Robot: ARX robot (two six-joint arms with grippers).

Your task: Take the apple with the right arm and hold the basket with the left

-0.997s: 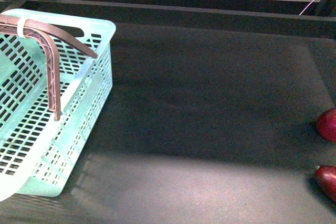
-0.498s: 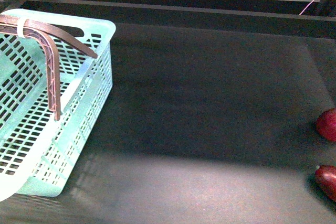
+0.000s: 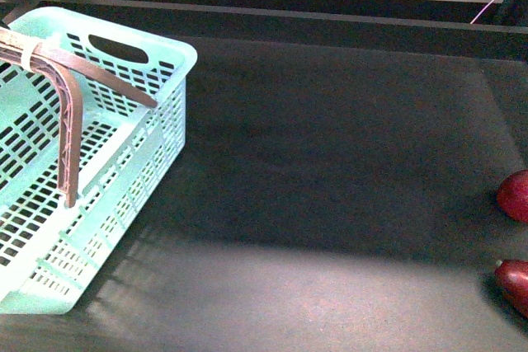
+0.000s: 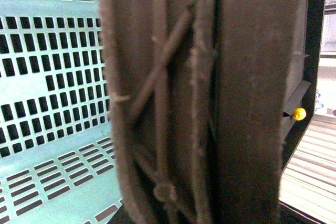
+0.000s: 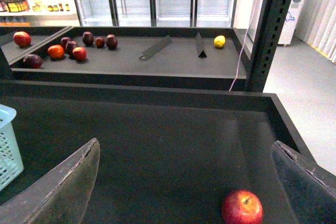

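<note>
The mint-green basket stands at the left of the dark shelf, its brown latticed handle raised. That handle fills the left wrist view; my left gripper is shut on it, fingers hidden. The apple, red with a yellow blush at the stem, lies on the shelf near its right wall. In the front view it shows at the right edge. My right gripper hovers open above the shelf, short of the apple, which sits nearer one finger. Neither arm shows in the front view.
A darker apple lies just in front of the task apple. The back shelf holds several apples, a lemon and two dividers. A black post rises at the right corner. Raised shelf wall.
The basket has shifted and swung: its far corner sits further right and its handle leans more to the left. The apples at the right edge have not moved.
</note>
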